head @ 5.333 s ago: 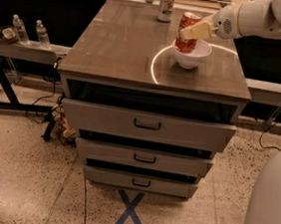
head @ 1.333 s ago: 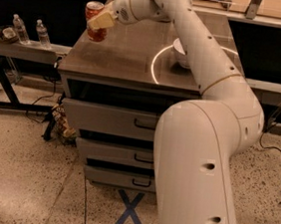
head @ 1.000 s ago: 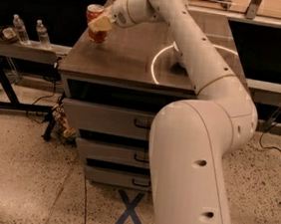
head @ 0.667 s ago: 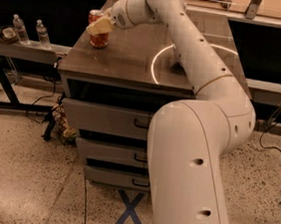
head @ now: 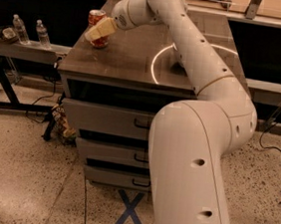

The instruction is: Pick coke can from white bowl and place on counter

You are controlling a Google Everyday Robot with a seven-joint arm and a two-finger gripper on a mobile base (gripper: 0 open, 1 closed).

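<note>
The can (head: 96, 17) stands upright at the far left of the counter (head: 126, 57), near its left edge. The gripper (head: 96, 33) is open around it, one finger across its near side.

The red coke can (head: 96, 17), silver-topped, shows behind the pale cream-yellow gripper (head: 100, 30) at the left rear of the glossy grey-brown worktop (head: 126, 57). A bright white ring (head: 154, 65) curves over it. The arm (head: 199, 75) is white, and a blue X (head: 130, 212) marks the speckled beige floor (head: 23, 182).
</note>
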